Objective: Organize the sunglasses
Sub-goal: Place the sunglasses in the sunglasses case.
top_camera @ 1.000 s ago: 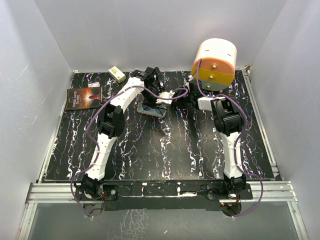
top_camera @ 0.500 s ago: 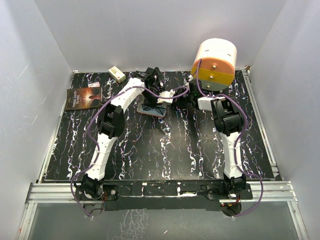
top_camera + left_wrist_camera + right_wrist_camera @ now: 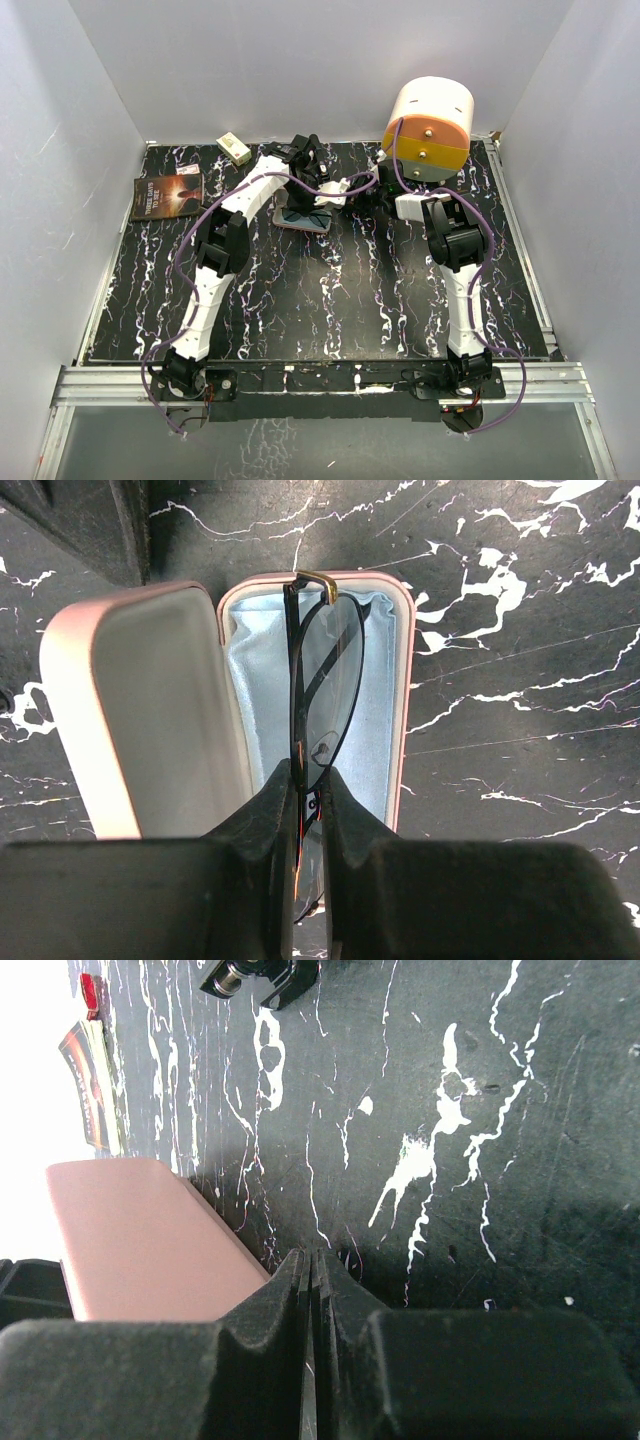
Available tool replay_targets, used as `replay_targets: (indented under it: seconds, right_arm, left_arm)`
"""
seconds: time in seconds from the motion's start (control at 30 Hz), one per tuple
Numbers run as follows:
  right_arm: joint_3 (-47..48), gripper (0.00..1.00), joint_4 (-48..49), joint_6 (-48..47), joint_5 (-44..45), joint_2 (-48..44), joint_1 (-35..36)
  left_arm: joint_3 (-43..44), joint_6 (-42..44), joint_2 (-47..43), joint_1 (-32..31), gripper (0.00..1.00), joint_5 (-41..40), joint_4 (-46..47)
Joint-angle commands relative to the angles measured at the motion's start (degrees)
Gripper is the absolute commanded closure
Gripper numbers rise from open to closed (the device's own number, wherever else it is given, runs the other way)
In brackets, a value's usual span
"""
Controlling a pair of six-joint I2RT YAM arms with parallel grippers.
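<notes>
**Sunglasses gripped over the open case**

Top view: I see both arms reaching to the open pink oblong glasses case point(image 3: 300, 218) at the back of the black, white-veined table point(image 3: 350, 300).

Left wrist view: my left gripper point(image 3: 308, 780) is clamped on the thin dark-framed sunglasses point(image 3: 325, 670). They stand edge-on in the case's pale blue lined half, with the lid lying open to the left. I cannot tell whether they touch the lining.

Right wrist view: my right gripper point(image 3: 313, 1265) has its fingers pressed together, low over the table just beside the case's pink shell.

sunglasses point(image 3: 325, 680) over case point(image 3: 150, 710) (book point(image 3: 167, 195) leftward)
</notes>
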Motion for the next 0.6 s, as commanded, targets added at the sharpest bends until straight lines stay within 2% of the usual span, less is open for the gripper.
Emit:
replay_targets:
  seconds: [0.0,0.2,0.3,0.47,0.57]
  right_arm:
    - [0.6,0.91,2.6,0.6,0.6,-0.3,-0.5]
    - [0.6,0.81,2.6,0.6,0.5,-0.4,-0.5]
    - [0.5,0.8,2.6,0.6,0.5,-0.3,-0.5]
    - [0.3,0.8,2.6,0.7,0.5,-0.7,-0.5]
    - [0.3,0.8,2.4,0.6,0.6,-0.9,-0.5]
  left_arm:
    - [-1.5,-0.9,0.5,0.3,1.0,-1.1,-1.4]
    - [-1.9,-2.5,-0.4,0.4,0.91,-0.6,-0.5]
    - [-3.3,-2.7,-1.3,0.3,0.88,-0.5,0.5]
    - [-5.2,-3.7,-2.4,0.3,0.75,-0.6,1.9]
    - [-5.7,-4.3,-2.7,0.3,0.72,-0.7,2.6]
